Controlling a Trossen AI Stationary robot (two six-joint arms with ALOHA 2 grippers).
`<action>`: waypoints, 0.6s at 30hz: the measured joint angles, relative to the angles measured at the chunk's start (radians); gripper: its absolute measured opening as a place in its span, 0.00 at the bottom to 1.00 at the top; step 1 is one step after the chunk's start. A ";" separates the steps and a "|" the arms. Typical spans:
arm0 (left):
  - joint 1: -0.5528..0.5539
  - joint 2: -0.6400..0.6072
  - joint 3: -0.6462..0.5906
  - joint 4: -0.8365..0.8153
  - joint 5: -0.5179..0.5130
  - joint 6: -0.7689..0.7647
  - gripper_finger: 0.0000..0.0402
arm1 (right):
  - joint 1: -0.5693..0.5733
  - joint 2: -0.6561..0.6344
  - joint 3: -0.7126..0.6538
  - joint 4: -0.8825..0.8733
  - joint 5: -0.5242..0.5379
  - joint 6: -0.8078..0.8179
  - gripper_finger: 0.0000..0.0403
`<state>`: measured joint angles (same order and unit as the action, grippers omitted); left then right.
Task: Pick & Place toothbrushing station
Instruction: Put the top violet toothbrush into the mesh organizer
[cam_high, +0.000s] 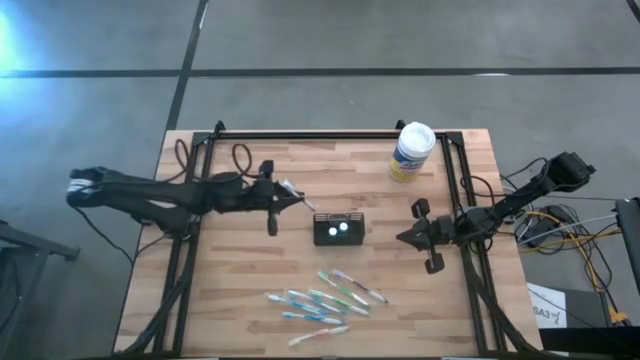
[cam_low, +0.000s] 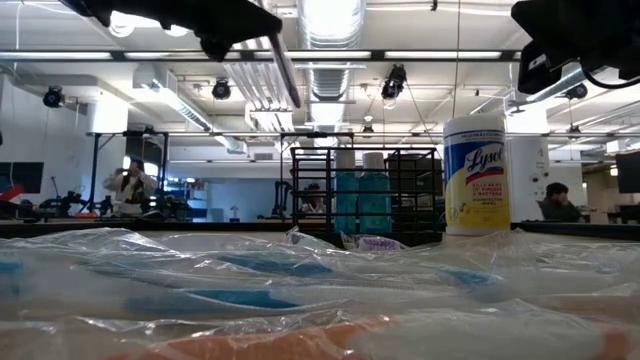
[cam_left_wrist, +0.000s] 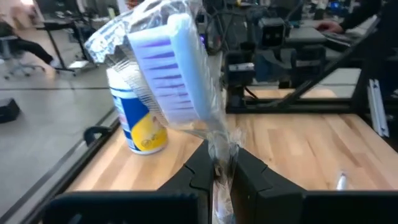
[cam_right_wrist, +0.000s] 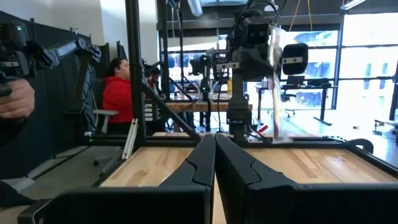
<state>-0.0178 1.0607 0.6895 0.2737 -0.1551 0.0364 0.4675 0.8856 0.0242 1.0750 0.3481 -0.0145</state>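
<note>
The toothbrushing station (cam_high: 340, 229), a small black wire basket with two bottles in it, rests flat on the wooden table's middle. Just left of it my left gripper (cam_high: 290, 200) hovers, shut on a toothbrush in a clear wrapper (cam_left_wrist: 177, 68). The brush's bristled head stands out beyond the fingertips (cam_left_wrist: 219, 163). My right gripper (cam_high: 405, 238) waits shut and empty right of the station, its fingers together (cam_right_wrist: 214, 146). Several more wrapped toothbrushes (cam_high: 325, 300) lie flat on the table near its front edge. My left gripper pinches the wrapped toothbrush between its two fingers, at the narrow handle part below the head (cam_left_wrist: 219, 146), with crinkled wrapper caught in the hold. The fingers come about level from the table's left. The brush is lifted clear, its head (cam_left_wrist: 180, 74) tilted up past the fingertips.
A white-lidded canister with a yellow label (cam_high: 412, 150) stands at the table's far right. A black frame rail (cam_high: 330, 135) runs along the far edge and down both sides. Bare wood lies between the station and the loose brushes. People sit in the room beyond.
</note>
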 joint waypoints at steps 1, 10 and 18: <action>0.006 0.010 0.001 0.000 0.015 -0.001 0.07 | 0.000 0.000 0.000 0.000 0.000 0.000 0.02; 0.012 0.022 -0.003 0.000 0.072 -0.016 0.07 | 0.000 0.000 0.002 0.004 0.004 0.011 0.02; 0.018 0.023 -0.004 0.004 0.083 -0.016 0.07 | 0.000 0.000 0.002 0.004 0.026 0.007 0.02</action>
<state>0.0000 1.0832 0.6857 0.2773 -0.0723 0.0200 0.4675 0.8860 0.0265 1.0786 0.3737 -0.0071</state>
